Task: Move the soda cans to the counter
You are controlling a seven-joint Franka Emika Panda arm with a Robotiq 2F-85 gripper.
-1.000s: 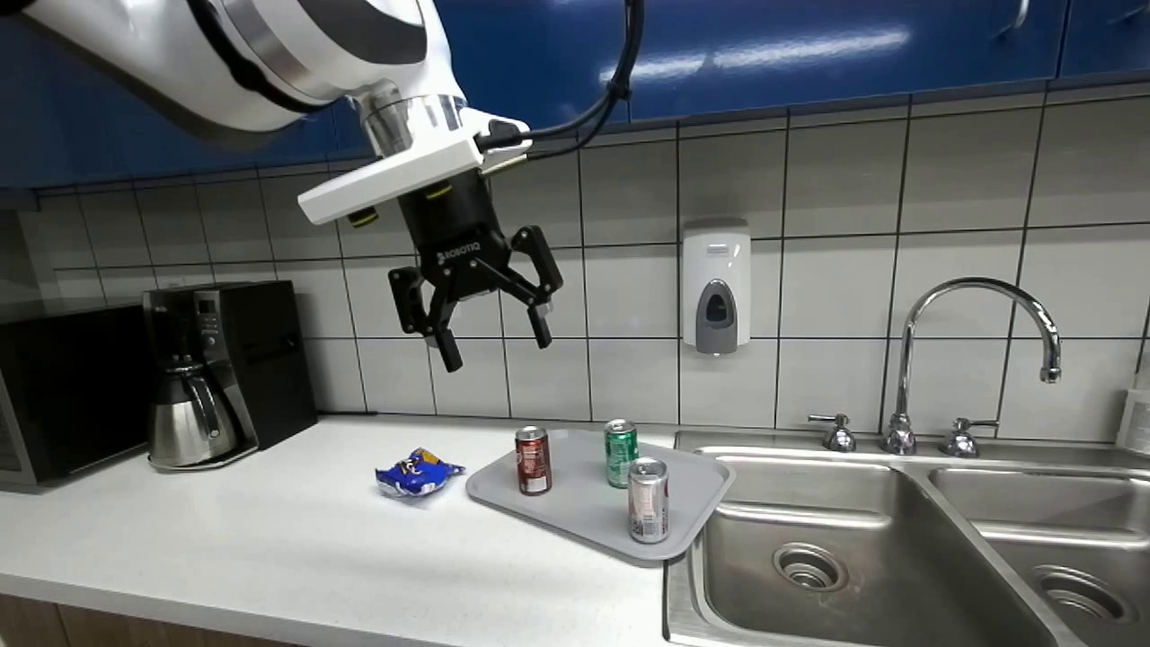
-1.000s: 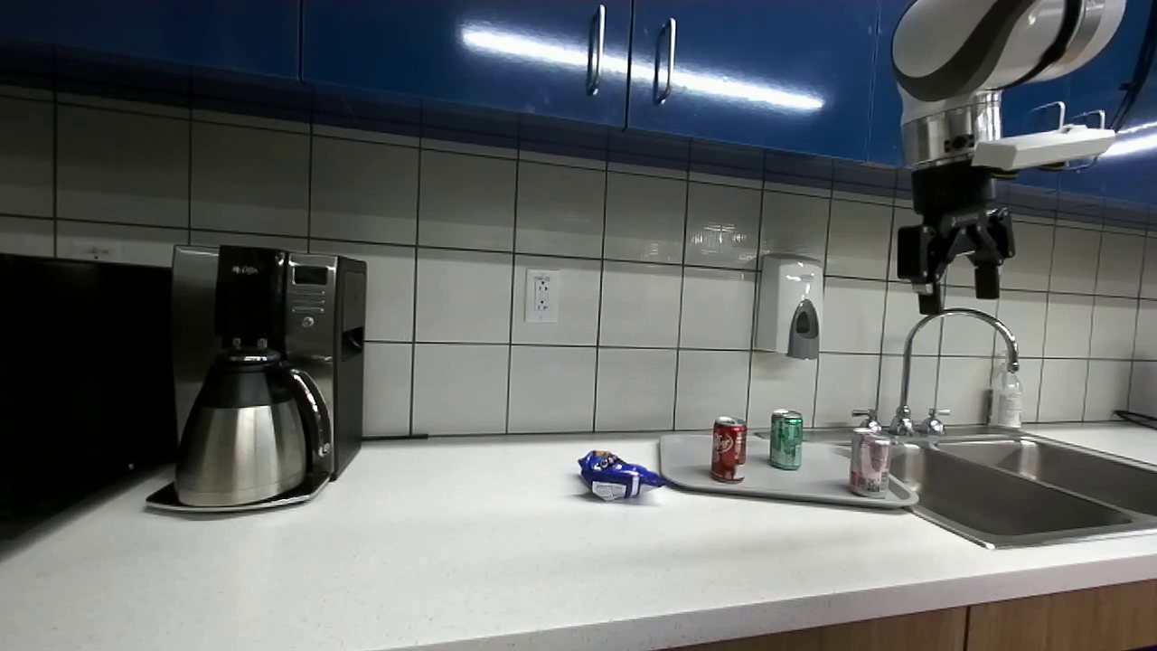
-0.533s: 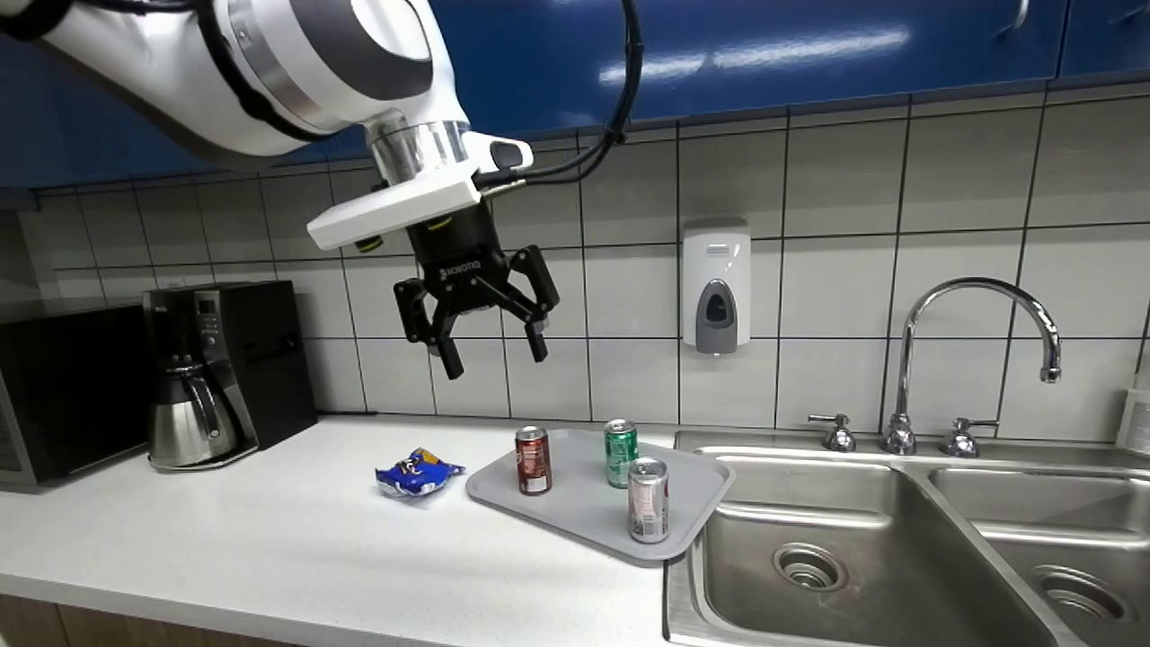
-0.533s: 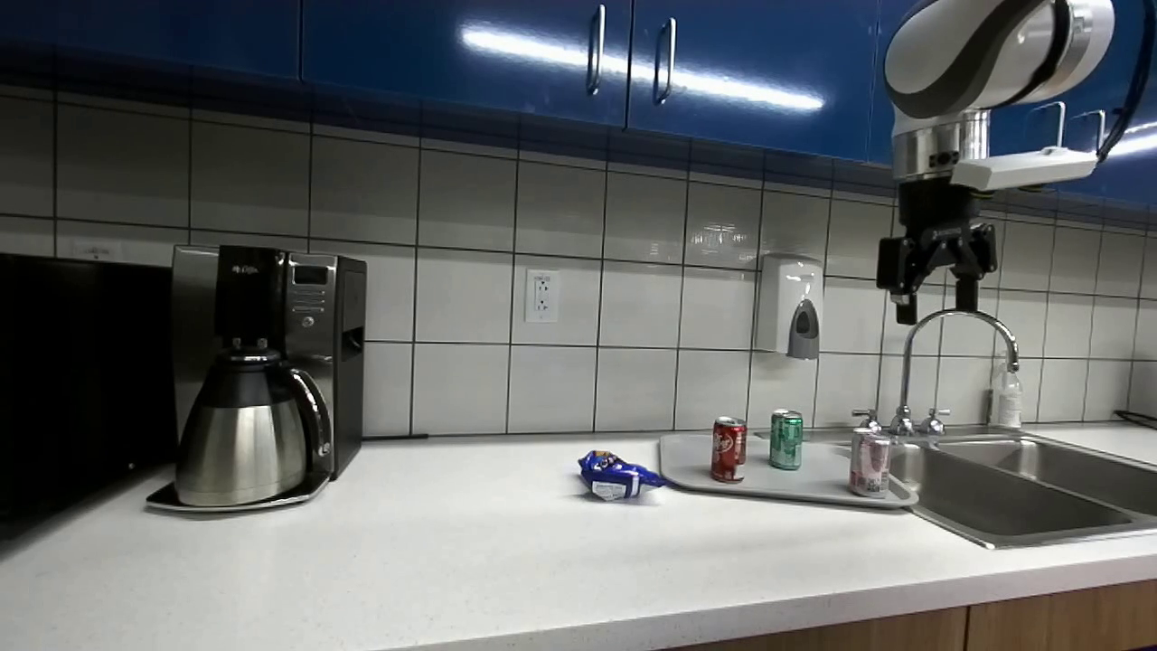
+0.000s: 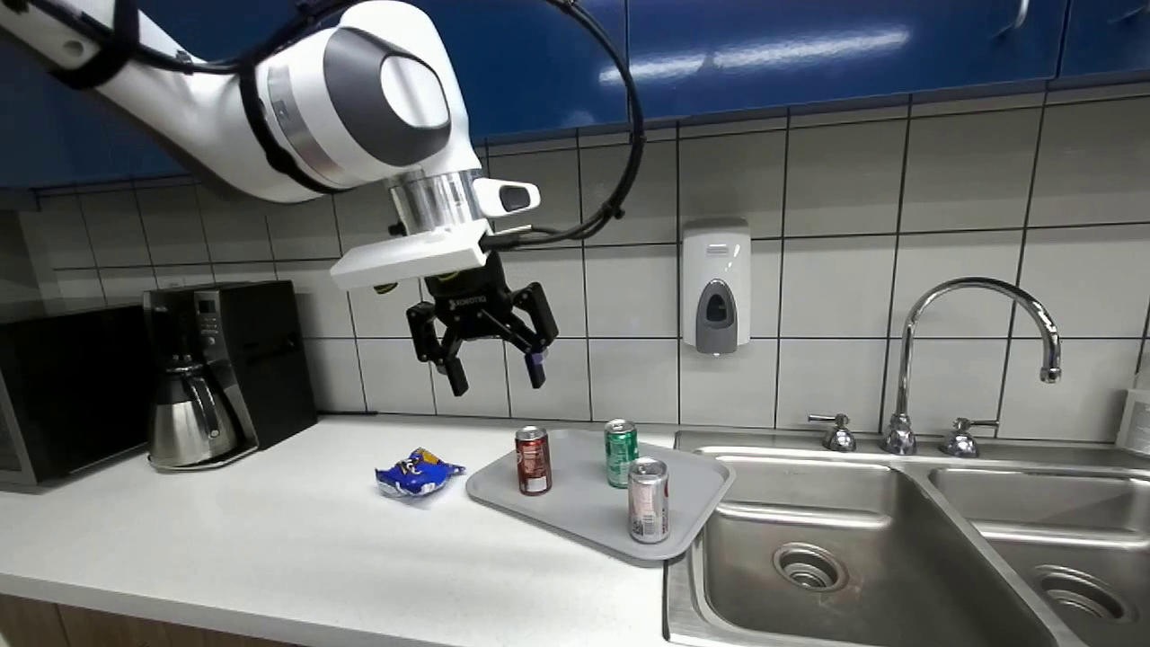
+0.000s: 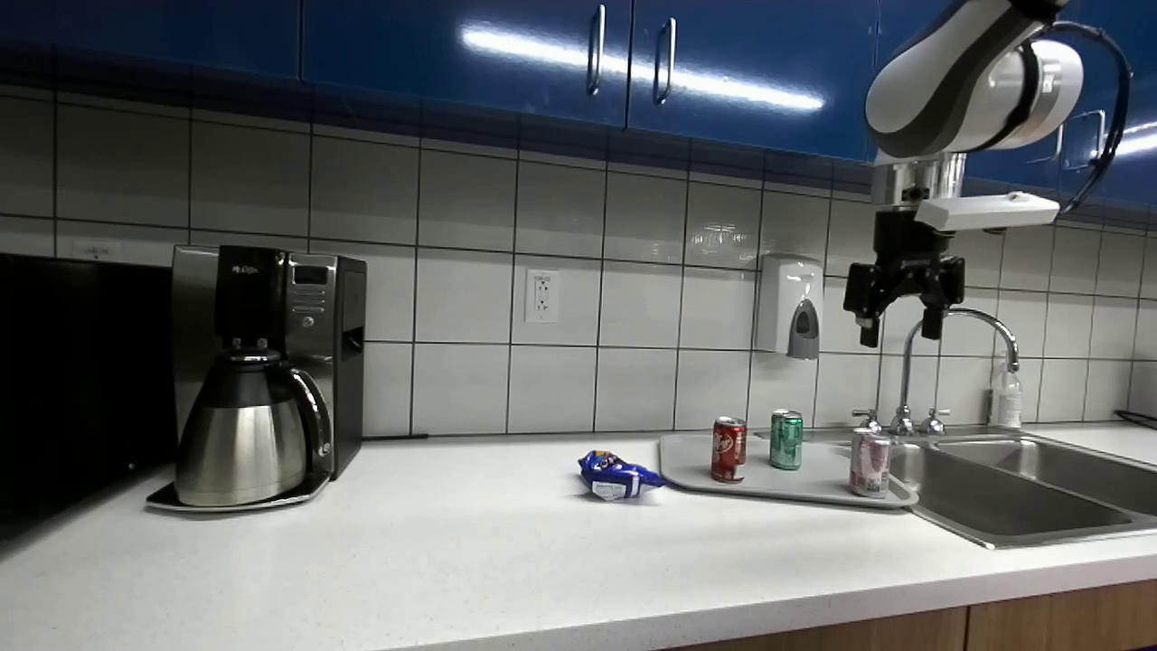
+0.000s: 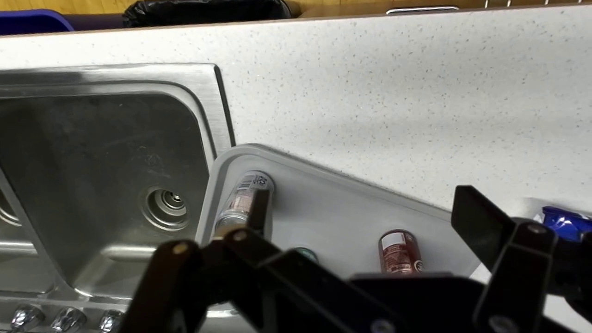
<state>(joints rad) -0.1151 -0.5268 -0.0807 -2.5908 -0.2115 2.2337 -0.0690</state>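
I have the gripper (image 5: pixel 498 376) hanging in mid-air, pointing down, well above the counter (image 5: pixel 314 539), its jaws spread wide and released. The dark red soda can (image 5: pixel 533 461), the green soda can (image 5: pixel 621 454) and the silver-grey soda can (image 5: pixel 648 500) all stand upright on the grey tray (image 5: pixel 579 494), apart from one another, and in both exterior views my gripper is well clear of them. The dark red one is at the end of the tray near the blue packet (image 5: pixel 418 476), the green one is closest to the tiled wall (image 5: pixel 633 377), and the silver-grey one is at the corner by the steel sink (image 5: pixel 687 598). The tray sits at an angle on the counter, one edge of it lying over the rim of the sink. I see the crumpled packet on the counter just beside the tray; whether the two touch, I cannot tell. Through the wrist view I look down on the tray: the dark red can shows in the gap between the jaws, one side of the gripper covers part of the silver-grey can, and just a sliver of the green can peeps out. Along the counter, well apart from the tray, I have the coffee maker (image 5: pixel 269 359) with its coffee pot (image 5: pixel 184 436), and a soap dispenser (image 5: pixel 716 261) hangs on the tiled wall
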